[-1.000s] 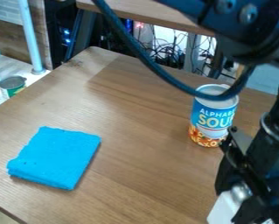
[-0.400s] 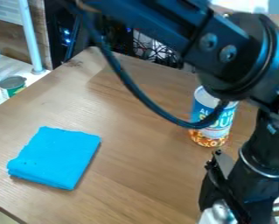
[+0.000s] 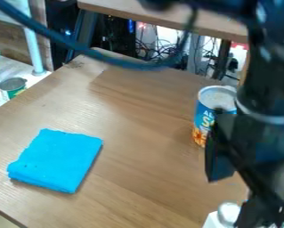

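The black gripper (image 3: pixel 255 171) hangs at the right edge, over the right side of the wooden table, and its lower end runs toward the bottom right corner. Just behind it and to its left stands an upright blue soup can (image 3: pixel 213 101), its right part and lower front covered by the arm. A folded blue cloth (image 3: pixel 56 160) lies flat on the left part of the table, well away from the gripper. Beside the gripper's lower end is a white object with a rounded top (image 3: pixel 228 213), partly covered; whether the two touch I cannot tell.
The wooden table (image 3: pixel 138 133) has its left edge along a white counter, where a green can (image 3: pixel 13 87) stands near a light blue post (image 3: pixel 34 49). Another wooden surface (image 3: pixel 162 14) and tangled cables are at the back. A dark arm cable loops across the top.
The arm first swung left and lower across the top, then back up and right. Its dark gripper section now covers more of the soup can's right side. Cloth and can have stayed in place.
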`<state>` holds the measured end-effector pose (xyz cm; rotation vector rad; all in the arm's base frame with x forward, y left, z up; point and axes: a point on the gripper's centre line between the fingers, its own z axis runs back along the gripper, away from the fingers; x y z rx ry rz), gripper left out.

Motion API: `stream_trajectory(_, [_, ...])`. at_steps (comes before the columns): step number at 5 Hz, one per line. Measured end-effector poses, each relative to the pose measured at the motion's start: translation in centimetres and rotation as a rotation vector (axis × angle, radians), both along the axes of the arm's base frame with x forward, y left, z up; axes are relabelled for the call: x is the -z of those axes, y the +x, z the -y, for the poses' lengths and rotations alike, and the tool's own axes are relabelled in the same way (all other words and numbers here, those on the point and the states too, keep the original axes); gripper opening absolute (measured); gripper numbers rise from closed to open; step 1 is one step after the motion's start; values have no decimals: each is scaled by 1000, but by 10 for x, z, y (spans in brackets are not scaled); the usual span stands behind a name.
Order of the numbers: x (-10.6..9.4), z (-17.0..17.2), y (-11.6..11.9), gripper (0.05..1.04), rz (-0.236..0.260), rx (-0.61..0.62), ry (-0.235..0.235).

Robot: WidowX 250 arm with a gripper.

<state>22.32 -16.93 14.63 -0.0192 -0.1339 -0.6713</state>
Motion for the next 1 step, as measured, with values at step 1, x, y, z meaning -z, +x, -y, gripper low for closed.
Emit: stream_trajectory(1, [-33, -21, -13, 1001, 12, -42, -20])
